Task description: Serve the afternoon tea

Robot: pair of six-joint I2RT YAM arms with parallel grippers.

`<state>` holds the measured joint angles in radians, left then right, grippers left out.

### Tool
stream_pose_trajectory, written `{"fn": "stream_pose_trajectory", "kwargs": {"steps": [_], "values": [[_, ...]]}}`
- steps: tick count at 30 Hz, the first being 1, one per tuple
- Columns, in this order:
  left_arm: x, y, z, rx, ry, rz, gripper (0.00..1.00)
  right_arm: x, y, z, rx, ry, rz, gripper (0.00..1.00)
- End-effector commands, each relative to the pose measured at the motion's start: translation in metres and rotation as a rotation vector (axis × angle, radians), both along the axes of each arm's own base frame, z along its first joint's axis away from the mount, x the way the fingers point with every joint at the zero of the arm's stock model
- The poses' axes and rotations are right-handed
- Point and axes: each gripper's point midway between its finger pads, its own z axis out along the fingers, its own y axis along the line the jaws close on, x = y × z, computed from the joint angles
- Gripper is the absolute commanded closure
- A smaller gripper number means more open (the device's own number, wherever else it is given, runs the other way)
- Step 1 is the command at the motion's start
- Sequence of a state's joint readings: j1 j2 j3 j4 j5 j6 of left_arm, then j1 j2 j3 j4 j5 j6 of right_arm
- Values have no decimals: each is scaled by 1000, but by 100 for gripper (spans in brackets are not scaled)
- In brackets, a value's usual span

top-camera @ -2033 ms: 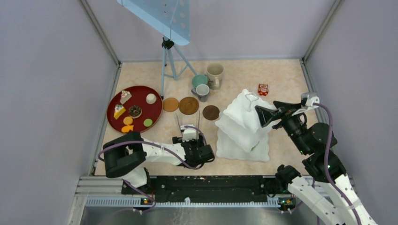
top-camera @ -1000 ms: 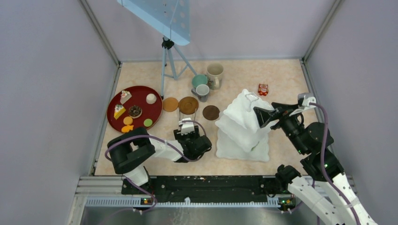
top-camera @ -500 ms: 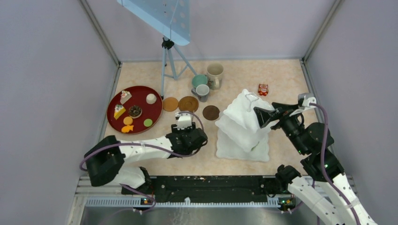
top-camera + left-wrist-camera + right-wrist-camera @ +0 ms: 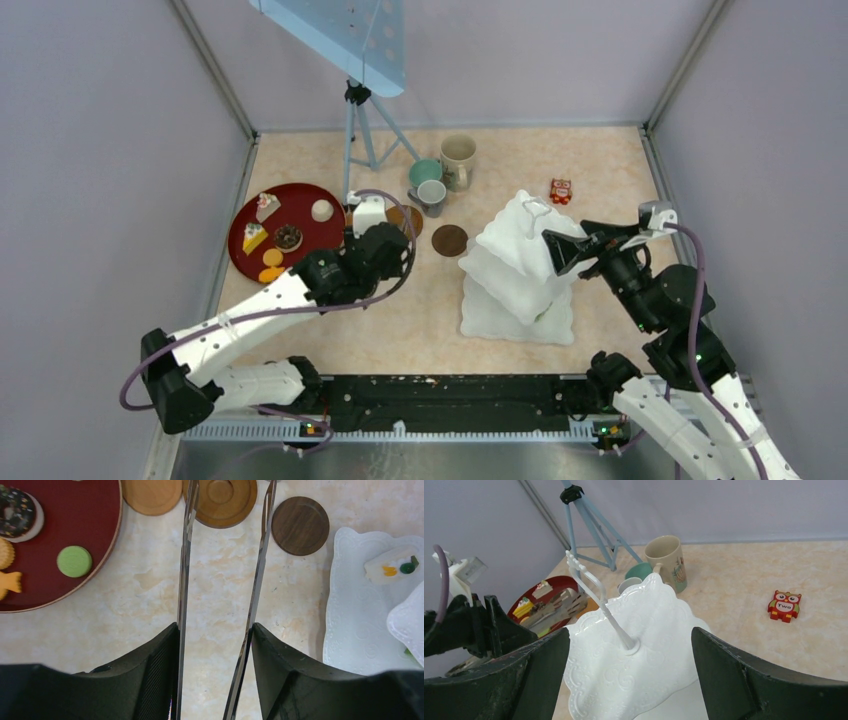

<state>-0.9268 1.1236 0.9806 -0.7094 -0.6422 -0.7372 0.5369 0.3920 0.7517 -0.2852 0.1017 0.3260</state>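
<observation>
Left gripper (image 4: pixel 215 630) clamps the tongs (image 4: pixel 184 555), blades spread and empty, near side of the coasters (image 4: pixel 220 500). I judge the step: fetching a cake. Next I must shift left over the green macaron (image 4: pixel 74 561) on the tray (image 4: pixel 95 520).

A small red owl figure (image 4: pixel 784 606) lies on the table to the right of the white 3-tier stand (image 4: pixel 659 630). Its belly carries the only legible word, which appears to read "Two". Behind the stand, the beige mug (image 4: pixel 667 560) bears a print too small to read.
</observation>
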Motion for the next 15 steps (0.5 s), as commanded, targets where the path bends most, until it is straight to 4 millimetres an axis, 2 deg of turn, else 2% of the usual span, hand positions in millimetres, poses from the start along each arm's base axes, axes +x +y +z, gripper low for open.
{"fn": "stream_pose_trajectory", "kwargs": {"steps": [1,8,15], "values": [[-3,32,29,79,42,-2,41,-11,2,15,41,-19,35,11],[37,90,51,102,49,80,41,-13,1,15,40,4,35,11],[81,146,27,78,121,150,43,-7,2,10,29,15,22,10]]}}
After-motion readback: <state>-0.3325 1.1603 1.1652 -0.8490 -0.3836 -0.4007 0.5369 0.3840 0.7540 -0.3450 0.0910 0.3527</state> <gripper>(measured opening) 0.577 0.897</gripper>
